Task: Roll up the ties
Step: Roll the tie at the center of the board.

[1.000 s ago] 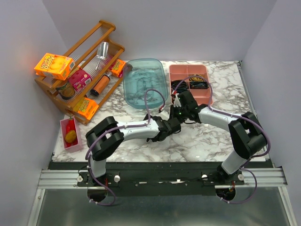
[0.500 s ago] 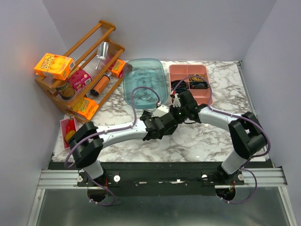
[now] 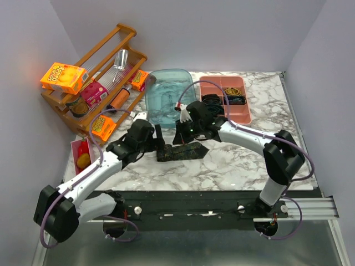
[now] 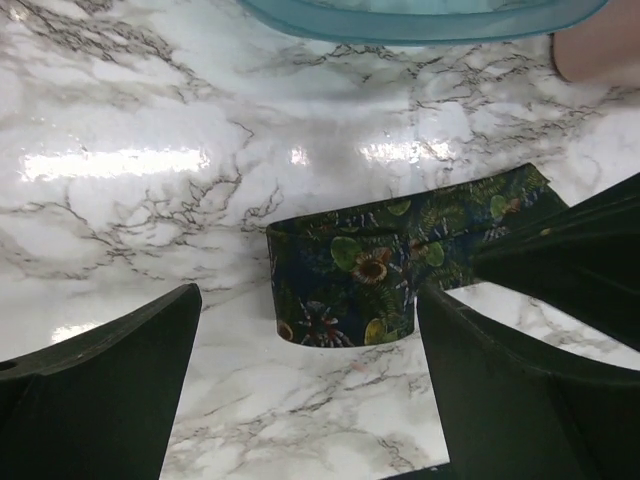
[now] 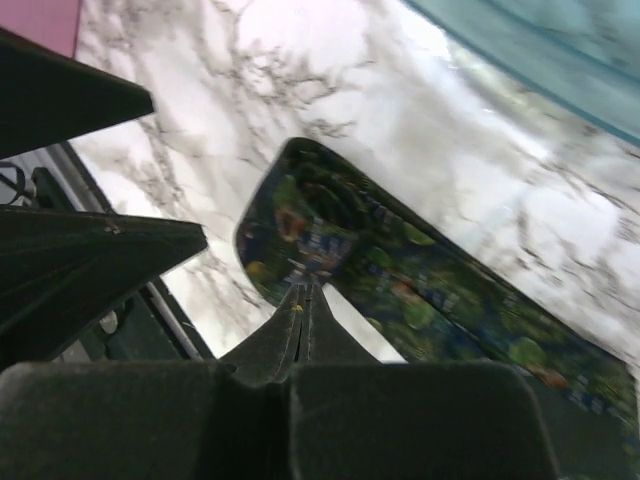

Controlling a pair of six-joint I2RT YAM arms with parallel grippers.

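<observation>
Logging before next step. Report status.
Left end effector open, short of tie. Right end effector shut, above it. Tie on table, one end folded. Teal bin apart.

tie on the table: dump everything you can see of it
The tie is a flat band of dark navy fabric printed with green leaves and yellow-brown flowers. It lies on the marble table, close by the teal bin, with one blunt end that looks doubled over, not rolled tight. The open left gripper frames that end without touching it. The shut right gripper points down over the band; contact cannot be told.
</observation>
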